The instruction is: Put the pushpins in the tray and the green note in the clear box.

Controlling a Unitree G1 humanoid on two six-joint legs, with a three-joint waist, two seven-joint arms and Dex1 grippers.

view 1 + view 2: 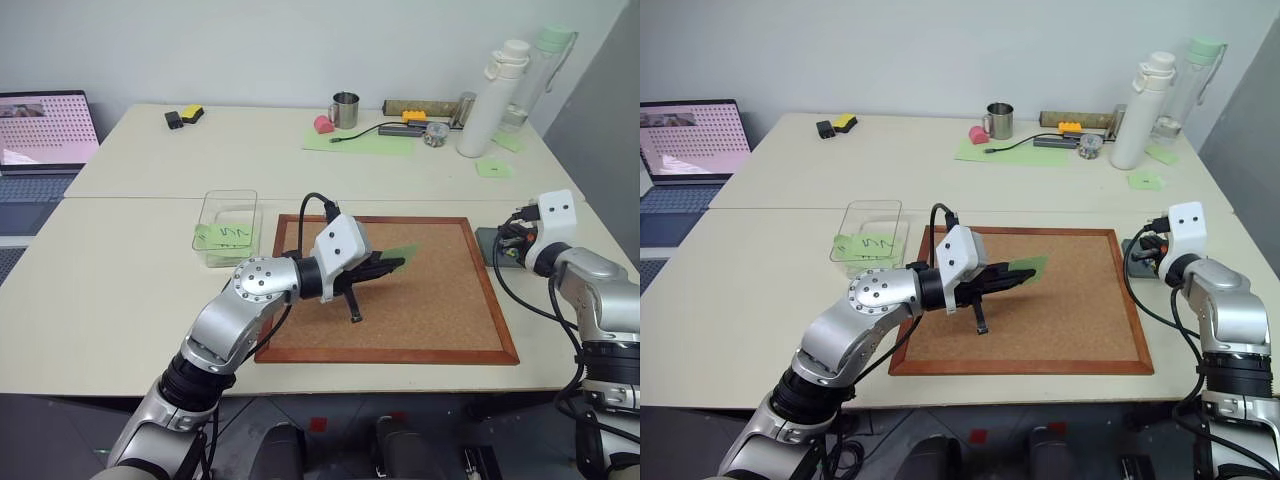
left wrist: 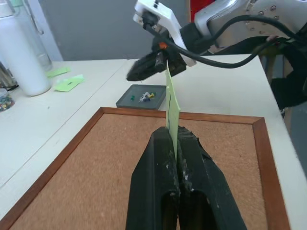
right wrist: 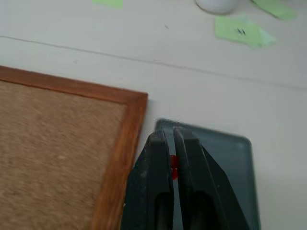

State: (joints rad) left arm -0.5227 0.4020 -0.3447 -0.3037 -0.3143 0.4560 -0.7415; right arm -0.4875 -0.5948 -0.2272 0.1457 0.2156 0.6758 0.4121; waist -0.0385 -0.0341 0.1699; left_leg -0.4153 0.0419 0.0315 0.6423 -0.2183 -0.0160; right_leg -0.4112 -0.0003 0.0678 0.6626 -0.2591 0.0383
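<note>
While both arms sit over the near table (image 1: 120, 290), I read the scene from the biggest thing down. I see the wood-framed corkboard (image 1: 440, 300) lying flat at the table's near edge, right of centre. My left arm reaches across the corkboard's left half, and the left gripper (image 1: 392, 265) has its jaws pressed together on the green note (image 1: 405, 254); the note stands on edge between the fingers (image 2: 192, 158) in the left wrist view, lifted clear of the cork and pointing toward the board's right side.

I find the clear box (image 1: 228, 228) just off the corkboard's far-left corner, apart from it, with scribbled green notes (image 1: 226, 237) draped over its near wall.

I see the dark grey tray (image 3: 237, 158) just beside the corkboard's right edge, by the far-right corner. My right gripper (image 3: 173, 143) hovers over the tray, its fingers drawn narrow around a red pushpin (image 3: 173, 167) whose head shows in the slit between them. Through the left wrist camera I make out a few small pins (image 2: 146, 97) lying on the tray floor, green and pale ones among them; I cannot tell each apart.
</note>
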